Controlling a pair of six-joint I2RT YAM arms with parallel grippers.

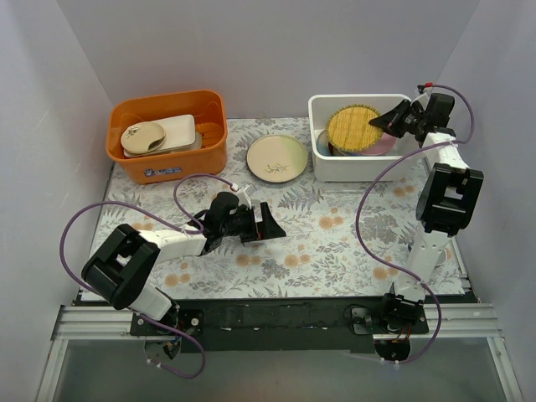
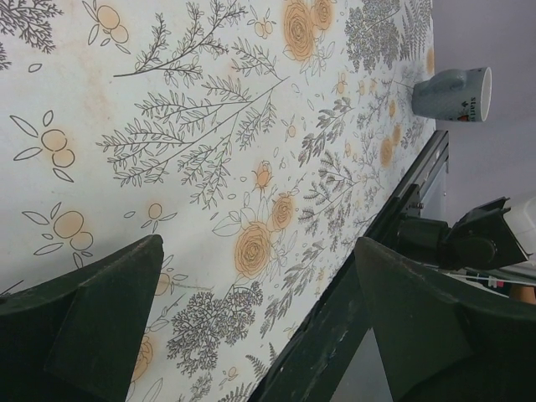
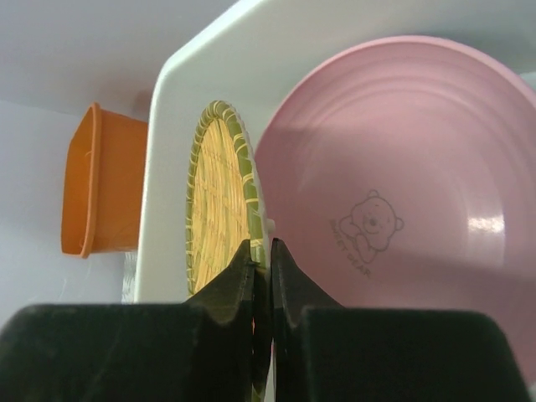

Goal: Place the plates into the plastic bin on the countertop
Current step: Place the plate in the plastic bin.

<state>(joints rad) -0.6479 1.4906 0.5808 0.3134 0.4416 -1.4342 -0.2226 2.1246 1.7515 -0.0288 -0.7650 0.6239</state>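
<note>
Left hand (image 2: 260,311) spread wide; right hand (image 3: 262,258) pinched nearly closed.

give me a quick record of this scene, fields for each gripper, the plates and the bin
left gripper: open, empty, above the countertop
right gripper: shut on the yellow plate's rim, at the bin
yellow plate: tilted, inside the bin
pink plate: in the bin, next to the yellow plate
cream plate: flat on the countertop, between orange tub and bin, not yet binned
bin: far right of the countertop
orange tub: far left, holds cream dishes
</note>
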